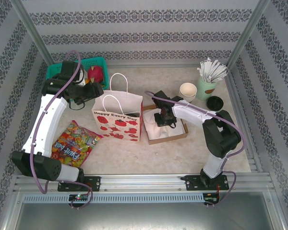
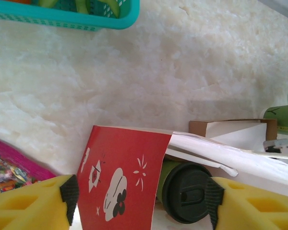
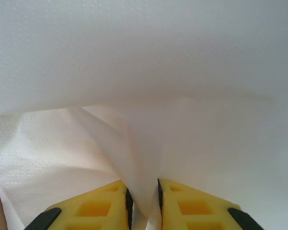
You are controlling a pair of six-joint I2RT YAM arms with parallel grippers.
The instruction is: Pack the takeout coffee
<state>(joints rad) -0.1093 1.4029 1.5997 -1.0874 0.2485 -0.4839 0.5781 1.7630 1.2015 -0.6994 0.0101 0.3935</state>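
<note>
Around a fold of white paper napkin [image 3: 144, 96] over the shallow cardboard tray [image 1: 168, 139], the right gripper [image 3: 144, 196] is closing. Beside it, the small dark-green paper cup with black plastic lid [image 2: 185, 191] lies inside the red-and-white paper bag [image 1: 117, 122], seemingly packed; farther back, the left gripper [image 2: 141, 194] gapes wide, empty.

Coffee [image 2: 183, 190]: a small dark-green paper cup closed by a round black plastic lid with a raised sip tab. It sits inside the open mouth of the bag [image 2: 120, 182], between the bag's red printed wall and its white wall, lid turned toward the left wrist camera.
</note>
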